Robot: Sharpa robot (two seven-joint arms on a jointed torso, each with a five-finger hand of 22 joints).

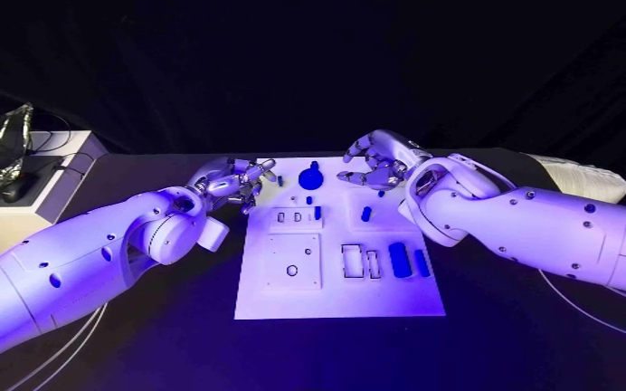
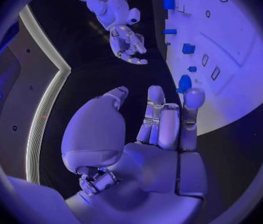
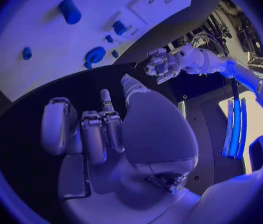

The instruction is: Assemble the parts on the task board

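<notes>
Dark all the way back here: a black backdrop (image 1: 313, 38) hangs behind the black table (image 1: 156, 346), swallowing the far side of the room. Violet-blue light washes over everything. Off to the left edge of the head view stands a pale box-shaped cabinet (image 1: 52, 187) with dark cables draped over its top. In the right wrist view, a cluttered rack of equipment (image 3: 233, 27) sits at the room's edge.

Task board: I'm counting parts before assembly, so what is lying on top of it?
On the task board lie small blue parts: a round one at its far edge, two long ones near the right. Neither hand covers it.
</notes>
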